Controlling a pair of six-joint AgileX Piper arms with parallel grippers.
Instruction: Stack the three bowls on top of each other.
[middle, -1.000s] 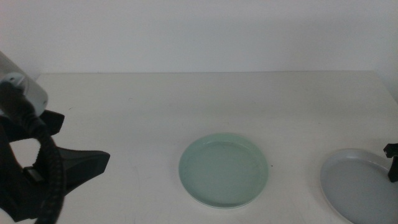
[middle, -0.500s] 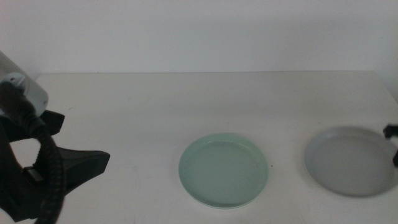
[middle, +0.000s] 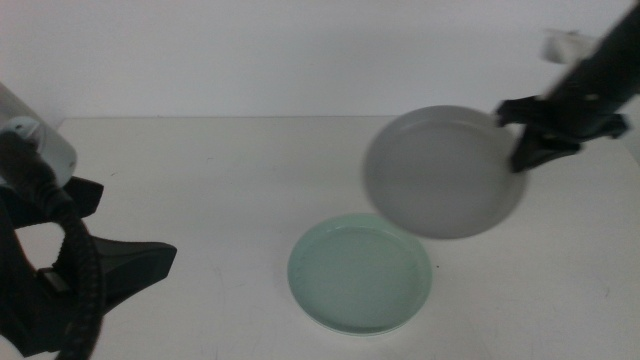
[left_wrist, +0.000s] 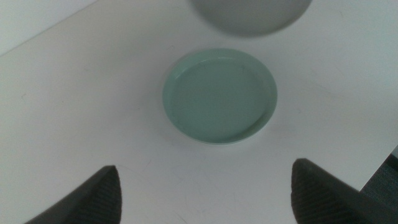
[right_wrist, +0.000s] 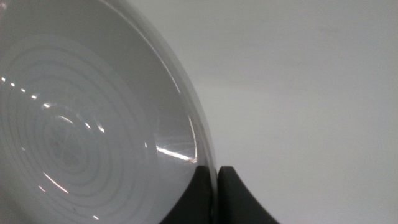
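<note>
Left gripper (left_wrist: 202, 193) parked high at the left edge of the table (middle: 220, 180), jaws spread wide and holding nothing. Ahead of those open jaws, well apart from them, green bowl (middle: 361, 273) flat on the table, upright and bare inside; seen between the two jaw tips from the left wrist (left_wrist: 219, 96). Beyond it from that gripper, grey bowl (middle: 445, 172) up in the air, clear of the table, tilted with its inside toward the middle camera, lower edge overlapping the far rim of the green bowl in that view; whether directly above it, cannot tell. Right gripper (middle: 521, 152) reaching in from the upper right, jaws pinched together on the grey bowl's (right_wrist: 93, 124) rim at its right side, thin edge clamped between the two tips (right_wrist: 213, 186). White bowl not seen in any view.
</note>
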